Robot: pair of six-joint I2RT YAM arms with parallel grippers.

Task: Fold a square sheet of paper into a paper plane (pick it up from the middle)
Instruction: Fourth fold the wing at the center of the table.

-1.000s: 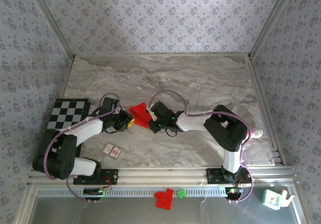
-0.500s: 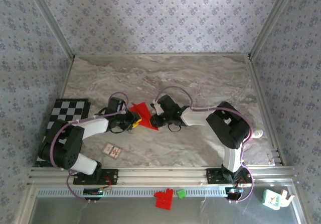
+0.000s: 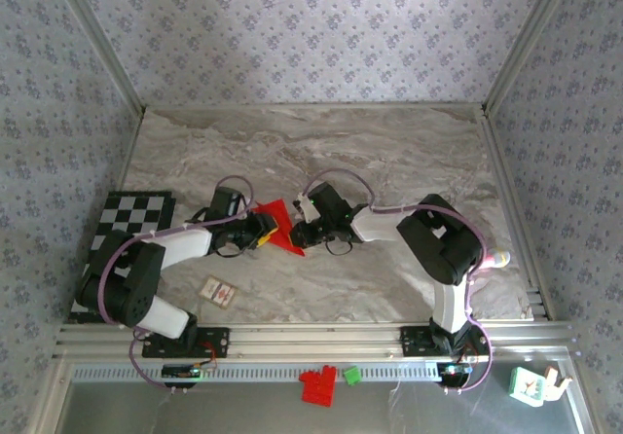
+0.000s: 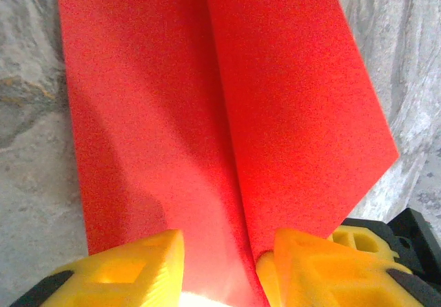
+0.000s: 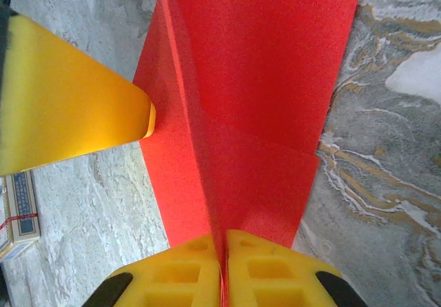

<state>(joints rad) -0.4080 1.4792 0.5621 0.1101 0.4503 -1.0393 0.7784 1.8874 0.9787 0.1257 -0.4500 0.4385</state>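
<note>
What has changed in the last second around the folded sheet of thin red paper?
The left gripper moved right, up to the folded red paper sheet, and its jaws opened astride the crease. The paper, raised before, now lies flatter. The right gripper stayed shut on the paper. The small white card and chequered mat did not move.

TOP: you look down from high behind, the whole table (image 3: 409,152) in frame | LEFT WRIST: pressed close, facing rightward | RIGHT WRIST: equally close (facing back the other way) | SHARED: the red paper (image 3: 279,225) mid-table
</note>
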